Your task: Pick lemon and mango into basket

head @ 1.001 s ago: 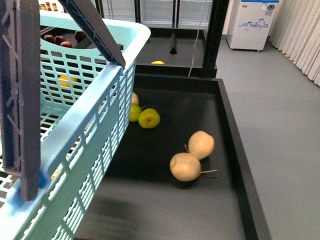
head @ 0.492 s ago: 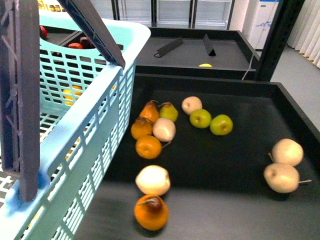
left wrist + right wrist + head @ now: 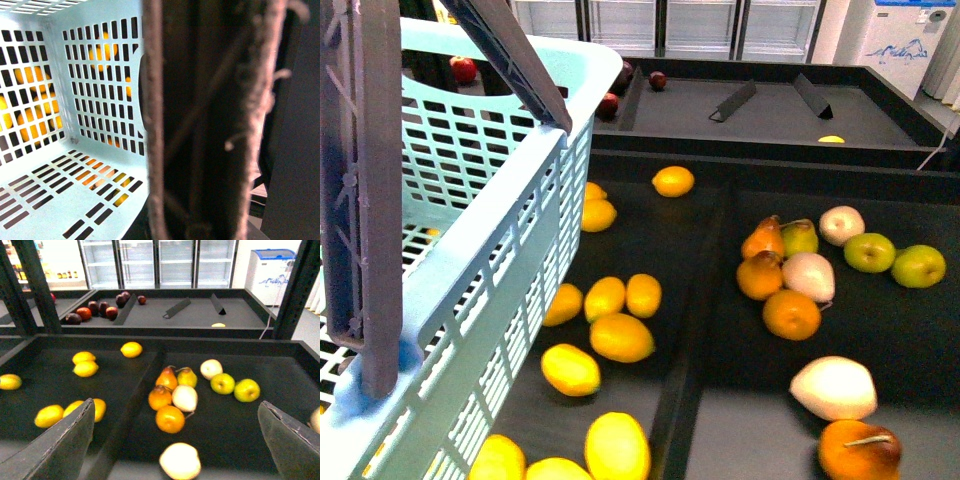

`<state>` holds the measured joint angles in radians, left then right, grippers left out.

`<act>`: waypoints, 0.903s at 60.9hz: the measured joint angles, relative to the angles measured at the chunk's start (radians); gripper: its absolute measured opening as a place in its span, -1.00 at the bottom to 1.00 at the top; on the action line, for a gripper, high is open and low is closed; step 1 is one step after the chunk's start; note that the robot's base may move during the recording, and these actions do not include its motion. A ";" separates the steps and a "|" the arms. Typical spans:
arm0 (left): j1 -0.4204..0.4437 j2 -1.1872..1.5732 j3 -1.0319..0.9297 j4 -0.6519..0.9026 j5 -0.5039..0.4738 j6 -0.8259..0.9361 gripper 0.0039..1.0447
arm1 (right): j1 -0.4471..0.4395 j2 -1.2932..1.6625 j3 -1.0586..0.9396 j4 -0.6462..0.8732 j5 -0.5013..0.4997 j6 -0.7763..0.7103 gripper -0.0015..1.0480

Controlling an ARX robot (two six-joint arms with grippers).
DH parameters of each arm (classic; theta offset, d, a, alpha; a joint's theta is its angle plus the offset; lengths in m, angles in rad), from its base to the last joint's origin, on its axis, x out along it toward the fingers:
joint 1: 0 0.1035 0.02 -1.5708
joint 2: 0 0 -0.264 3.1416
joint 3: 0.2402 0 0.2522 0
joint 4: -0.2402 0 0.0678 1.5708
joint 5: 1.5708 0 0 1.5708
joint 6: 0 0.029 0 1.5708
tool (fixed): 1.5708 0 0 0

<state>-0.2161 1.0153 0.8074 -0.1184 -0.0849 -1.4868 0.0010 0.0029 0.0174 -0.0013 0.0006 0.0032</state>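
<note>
The right gripper (image 3: 175,405) is hanging wide open, empty. A lemon (image 3: 49,416) is lying ahead, toward the basket (image 3: 490,250) (long axis running finger to finger); the mango cannot be picked out.

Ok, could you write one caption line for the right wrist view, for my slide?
Open right gripper above a black tray: lemons in one compartment, pears and green apples in the next.
</note>
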 joint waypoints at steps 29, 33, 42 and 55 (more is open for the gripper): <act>0.000 0.001 0.000 0.000 -0.001 0.000 -0.91 | -0.001 0.000 0.000 0.000 0.002 0.000 0.83; 0.000 0.001 0.000 0.000 0.003 0.000 -0.91 | -0.001 0.001 0.000 0.000 0.002 0.000 0.83; 0.000 0.000 0.000 0.000 0.001 0.000 -0.91 | -0.001 0.000 0.000 0.001 0.000 0.000 0.83; 0.000 0.001 0.000 0.000 0.003 -0.001 -0.91 | 0.000 0.001 0.000 0.000 0.000 0.000 0.83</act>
<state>-0.2157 1.0164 0.8078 -0.1184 -0.0822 -1.4876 0.0006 0.0036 0.0174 -0.0010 0.0010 0.0029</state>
